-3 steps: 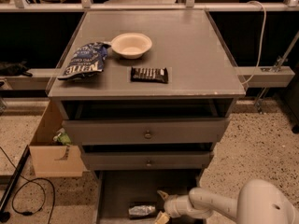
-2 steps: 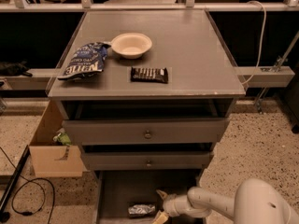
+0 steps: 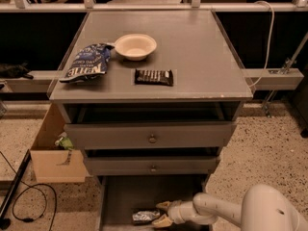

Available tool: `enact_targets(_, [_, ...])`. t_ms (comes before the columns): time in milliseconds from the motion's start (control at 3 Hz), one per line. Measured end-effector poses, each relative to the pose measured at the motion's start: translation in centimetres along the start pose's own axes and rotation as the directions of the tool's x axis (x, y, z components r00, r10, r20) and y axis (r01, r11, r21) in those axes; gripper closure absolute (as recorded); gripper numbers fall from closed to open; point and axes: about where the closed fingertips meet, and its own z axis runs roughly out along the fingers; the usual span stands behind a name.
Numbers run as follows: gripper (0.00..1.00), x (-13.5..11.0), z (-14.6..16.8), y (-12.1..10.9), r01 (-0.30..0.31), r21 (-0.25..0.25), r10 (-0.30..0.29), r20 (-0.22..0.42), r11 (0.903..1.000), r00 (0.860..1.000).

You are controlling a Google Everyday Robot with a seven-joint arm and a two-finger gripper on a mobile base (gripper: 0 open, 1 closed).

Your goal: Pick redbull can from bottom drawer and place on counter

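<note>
Two gripper (image 3: 159, 213) fingers (image 3: 164, 206) gape beside redbull can (image 3: 143, 217) in bottom drawer (image 3: 129, 195).

One camera looks down and forward from high in front of the cabinet (image 3: 192, 134). The front edge of the counter (image 3: 192, 47) crosses mid-frame. The view is close enough that the frame's lower edge cuts the bottom drawer (image 3: 120, 196). The gripper (image 3: 160, 213), fingers spread, enters from the lower right corner, at the can (image 3: 144, 217).

Down in the drawer (image 3: 115, 201), the gripper (image 3: 162, 213), fingers (image 3: 162, 205) spread, covers the right end of the can (image 3: 144, 217); drawer front and arm (image 3: 216, 210) run off the lower edge.
</note>
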Motion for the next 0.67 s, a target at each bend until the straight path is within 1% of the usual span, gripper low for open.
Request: enact_targets(667, [0.86, 0.00, 0.01, 0.01, 0.000, 0.000, 0.000, 0.000, 1.0000, 1.000])
